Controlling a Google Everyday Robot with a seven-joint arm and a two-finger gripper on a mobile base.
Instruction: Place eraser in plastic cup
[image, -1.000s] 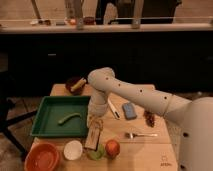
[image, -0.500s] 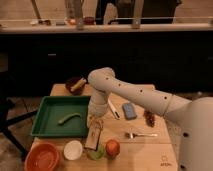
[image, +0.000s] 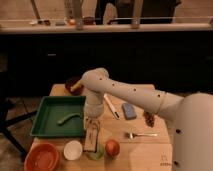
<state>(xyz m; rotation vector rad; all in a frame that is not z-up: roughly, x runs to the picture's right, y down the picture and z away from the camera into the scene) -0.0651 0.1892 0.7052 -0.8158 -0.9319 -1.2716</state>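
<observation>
On the near left corner of the table (image: 150, 150) sat the orange bowl (image: 42, 157), and just to its right the white cup (image: 73, 149), neither touched. Behind them lay the green tray (image: 47, 112) with a green pod-like thing (image: 69, 118) resting inside it.

Moving right, here was the action: the gripper (image: 91, 131) hung down at a slant from the white arm (image: 130, 95), near the front edge, its fingers clamped shut on the eraser (image: 91, 139). The eraser hung on end, pale face toward the camera, its lower end right at the green plastic cup (image: 96, 152). Whether that end was already inside the rim or only just above it, I could not tell. So the pick-up was done and the carry was done; what was left, by my judgement, was the final lowering and letting go. With such a long block in such a small cup, it would likely end up leaning on the rim rather than lying flat.

Just right of the cup was the orange-red fruit (image: 112, 147), close enough to get nudged. Further right lay a fork (image: 140, 134), and farther back a marker pen (image: 111, 106), a blue-grey pad (image: 129, 111) and a dark pinecone-like thing (image: 149, 119).

Against the earlier frames, hardly anything had changed: the arm and the eraser had shifted a little left, and every loose item sat in the same place as a second before, grip unchanged.
</observation>
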